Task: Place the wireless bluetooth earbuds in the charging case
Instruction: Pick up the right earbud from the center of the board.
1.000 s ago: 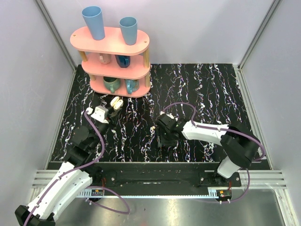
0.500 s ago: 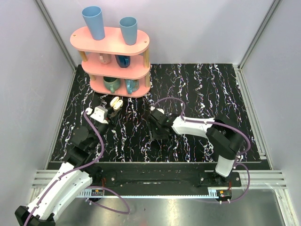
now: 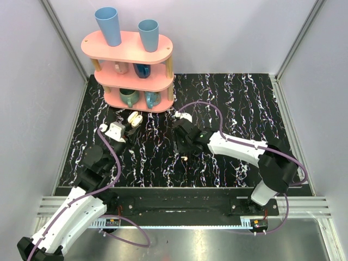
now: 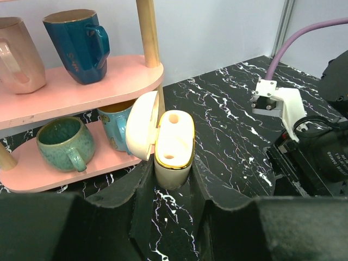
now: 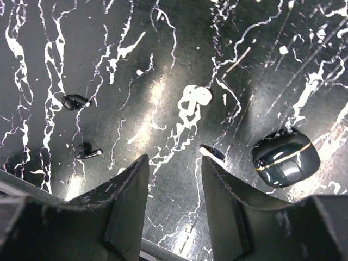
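Two arms show in the top view. Since half a second ago the right arm has swung its wrist up-frame toward the pink three-tier shelf [image 3: 128, 48]. The right end effector [image 3: 185, 150] points down-frame at a tiny cream-white earbud [image 3: 185, 158], uncovered on the black marbled counter [image 3: 244, 103] just below centre. The left end effector [image 3: 131, 124], left of centre, has not moved. It is clamped on the small cream-white hinged plastic charging case [image 3: 134, 118].

Left wrist view: the case stands upright at centre, open and gold-rimmed, pinched between both fingers with its lid swung left. Behind it on the lowest tier sit a green ceramic mug [image 4: 57, 142] and a light blue mug [image 4: 115, 126]. A navy mug [image 4: 76, 38] above bears gold lettering too small to read.

Right wrist view: the fingers stand apart, gripping nothing. The earbud lies just above centre, beyond the fingertips. One black earbud [image 5: 73, 101] and another [image 5: 87, 151] lie at left, and a glossy black gold-lined case [image 5: 285, 159] at lower right.
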`<action>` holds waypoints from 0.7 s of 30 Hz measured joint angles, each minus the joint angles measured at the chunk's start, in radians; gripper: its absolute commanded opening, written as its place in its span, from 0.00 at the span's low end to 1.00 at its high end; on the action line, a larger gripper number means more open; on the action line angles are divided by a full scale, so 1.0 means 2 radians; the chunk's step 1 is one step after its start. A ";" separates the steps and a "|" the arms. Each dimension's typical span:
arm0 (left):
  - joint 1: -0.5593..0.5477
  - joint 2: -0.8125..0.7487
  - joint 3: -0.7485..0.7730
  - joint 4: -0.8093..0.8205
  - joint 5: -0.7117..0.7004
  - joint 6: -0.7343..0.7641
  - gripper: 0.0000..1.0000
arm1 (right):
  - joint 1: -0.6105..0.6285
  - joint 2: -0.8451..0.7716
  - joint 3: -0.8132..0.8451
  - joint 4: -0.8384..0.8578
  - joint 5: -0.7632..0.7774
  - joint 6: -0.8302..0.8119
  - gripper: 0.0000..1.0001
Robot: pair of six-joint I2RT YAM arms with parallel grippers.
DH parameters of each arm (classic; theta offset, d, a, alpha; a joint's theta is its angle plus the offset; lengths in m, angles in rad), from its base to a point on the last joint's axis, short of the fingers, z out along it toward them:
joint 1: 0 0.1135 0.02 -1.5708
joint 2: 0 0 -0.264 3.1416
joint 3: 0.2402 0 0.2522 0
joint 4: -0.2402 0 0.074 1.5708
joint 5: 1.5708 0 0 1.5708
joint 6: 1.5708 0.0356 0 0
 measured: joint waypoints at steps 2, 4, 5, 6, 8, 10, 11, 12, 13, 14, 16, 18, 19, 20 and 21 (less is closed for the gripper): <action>0.000 0.004 0.000 0.000 0.000 0.000 0.00 | -0.002 -0.004 -0.003 -0.007 0.004 0.014 0.48; 0.000 0.007 0.000 0.000 0.000 0.000 0.00 | -0.005 -0.006 -0.018 -0.009 0.003 0.032 0.48; 0.000 0.008 0.000 -0.001 0.000 0.000 0.00 | -0.006 -0.006 -0.028 -0.010 0.002 0.041 0.48; 0.000 0.009 0.000 0.000 0.000 0.000 0.00 | -0.007 -0.006 -0.039 -0.012 0.002 0.050 0.48; 0.000 0.008 0.000 0.000 0.000 0.000 0.00 | -0.009 -0.008 -0.061 -0.017 0.002 0.065 0.48; 0.000 0.008 0.000 0.000 0.000 0.000 0.00 | -0.010 -0.014 -0.082 -0.019 0.002 0.077 0.48; 0.000 0.008 0.000 0.000 0.000 0.000 0.00 | -0.010 -0.017 -0.089 -0.022 0.002 0.082 0.48; 0.000 0.008 0.000 0.000 0.000 0.000 0.00 | -0.010 -0.020 -0.094 -0.022 0.002 0.086 0.48; 0.000 0.007 0.000 0.000 0.000 0.000 0.00 | -0.011 -0.022 -0.097 -0.021 0.000 0.089 0.47; 0.000 0.007 0.000 0.000 0.000 0.000 0.00 | -0.013 -0.023 -0.098 -0.021 -0.001 0.091 0.48; 0.000 0.006 0.000 0.000 0.000 0.000 0.00 | -0.016 -0.024 -0.098 -0.016 -0.002 0.093 0.47; 0.000 0.006 0.000 0.000 0.000 0.000 0.00 | -0.020 -0.024 -0.098 -0.008 -0.005 0.095 0.47; 0.000 0.006 0.000 0.000 0.000 0.000 0.00 | -0.022 -0.024 -0.098 -0.004 -0.006 0.095 0.47; 0.000 0.006 0.000 0.000 0.000 0.000 0.00 | -0.023 -0.024 -0.098 0.000 -0.007 0.095 0.47; 0.000 0.006 0.000 0.000 0.000 0.000 0.00 | -0.024 -0.024 -0.098 0.003 -0.009 0.095 0.47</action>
